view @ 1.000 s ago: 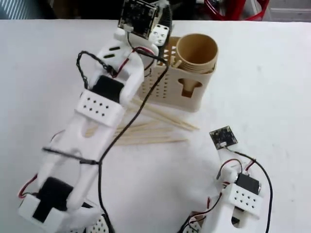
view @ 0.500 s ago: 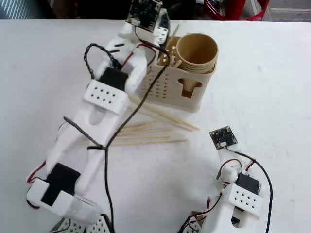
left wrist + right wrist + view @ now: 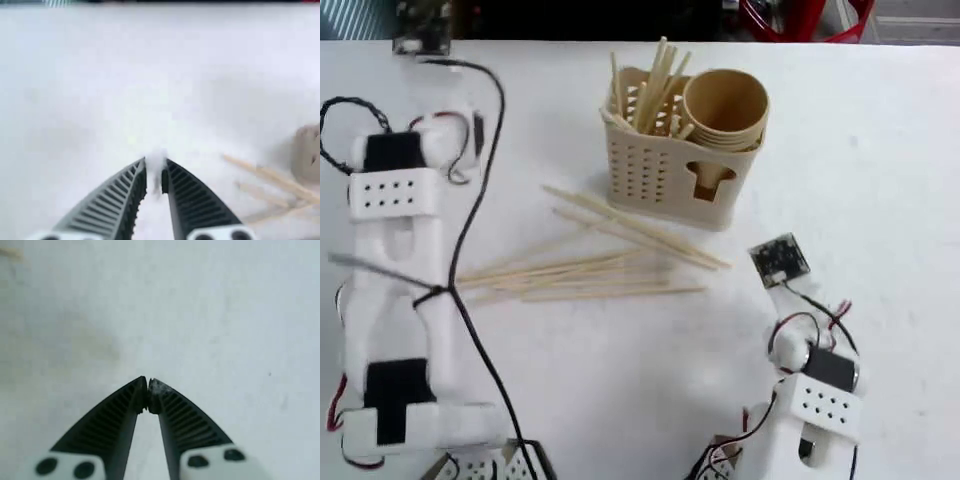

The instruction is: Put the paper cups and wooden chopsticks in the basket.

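Note:
A beige perforated basket (image 3: 665,175) stands at the table's far middle. Stacked paper cups (image 3: 725,105) sit in its right half, and a bundle of wooden chopsticks (image 3: 645,80) leans upright in its left half. Several loose chopsticks (image 3: 585,272) lie on the table in front of the basket, and their ends (image 3: 272,175) and a basket corner (image 3: 307,157) appear in the left wrist view. My left gripper (image 3: 154,172) is slightly open and empty over bare table, far left of the basket. My right gripper (image 3: 148,390) is shut and empty above bare table near the front right.
The left arm (image 3: 395,210) lies along the table's left side with a black cable (image 3: 470,230) looping beside it. The right arm (image 3: 810,395) sits at the front right with its camera board (image 3: 778,262). A red object (image 3: 800,18) lies beyond the far edge.
The left arm swung from the basket to the table's left side, uncovering the chopsticks that stand in the basket and more of the loose ones. The right arm barely shifted.

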Controlling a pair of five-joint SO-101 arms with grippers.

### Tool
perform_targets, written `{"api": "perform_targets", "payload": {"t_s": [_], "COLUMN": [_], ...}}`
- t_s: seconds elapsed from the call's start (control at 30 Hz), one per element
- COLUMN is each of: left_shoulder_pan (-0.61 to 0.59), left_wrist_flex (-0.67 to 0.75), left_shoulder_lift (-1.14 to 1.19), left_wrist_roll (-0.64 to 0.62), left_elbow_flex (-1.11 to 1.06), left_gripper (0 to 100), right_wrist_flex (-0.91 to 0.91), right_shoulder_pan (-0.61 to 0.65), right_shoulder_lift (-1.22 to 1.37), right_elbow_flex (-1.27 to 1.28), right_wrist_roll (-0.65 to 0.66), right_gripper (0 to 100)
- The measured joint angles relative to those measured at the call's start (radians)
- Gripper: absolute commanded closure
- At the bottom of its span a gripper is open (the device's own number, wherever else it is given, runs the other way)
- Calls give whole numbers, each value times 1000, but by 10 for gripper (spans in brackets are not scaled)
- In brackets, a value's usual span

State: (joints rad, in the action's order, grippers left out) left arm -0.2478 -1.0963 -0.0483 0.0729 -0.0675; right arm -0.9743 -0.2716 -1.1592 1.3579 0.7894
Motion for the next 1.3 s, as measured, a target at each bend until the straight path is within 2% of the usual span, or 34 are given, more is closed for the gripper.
{"api": "perform_targets", "payload": {"t_s": [0.13,0.27,0.43,0.53,0.6,0.73,0.8,0.87,1.03,1.13,1.3], "left_shoulder_pan": [-18,-106,-298,-351,-361,-385,-419,-448,-477,-480,-480], "left_wrist_flex": [-15,44,218,282,299,310,315,318,318,316,295], "left_shoulder_lift": [115,196,285,350,407,546,617,683,822,878,921], "left_wrist_roll": [-41,-138,-241,-252,-219,-20,29,8,-166,-180,-180], "left_elbow_flex": [-80,-83,-86,-83,-69,14,77,150,308,359,437], "left_gripper": [920,920,920,920,920,920,920,920,920,920,920], "right_wrist_flex": [-238,-419,-416,-359,-324,-281,-273,-259,-147,-68,-43], "right_shoulder_pan": [166,413,743,872,908,942,959,977,1017,1025,1054], "right_shoulder_lift": [25,132,331,474,575,781,878,964,1165,1266,1412], "right_elbow_flex": [-236,-462,-572,-626,-669,-790,-852,-916,-1020,-1043,-1097], "right_wrist_roll": [-51,-74,-92,-129,-133,-101,-64,-29,11,71,118], "right_gripper": [880,851,850,850,850,850,850,850,850,850,850]}}
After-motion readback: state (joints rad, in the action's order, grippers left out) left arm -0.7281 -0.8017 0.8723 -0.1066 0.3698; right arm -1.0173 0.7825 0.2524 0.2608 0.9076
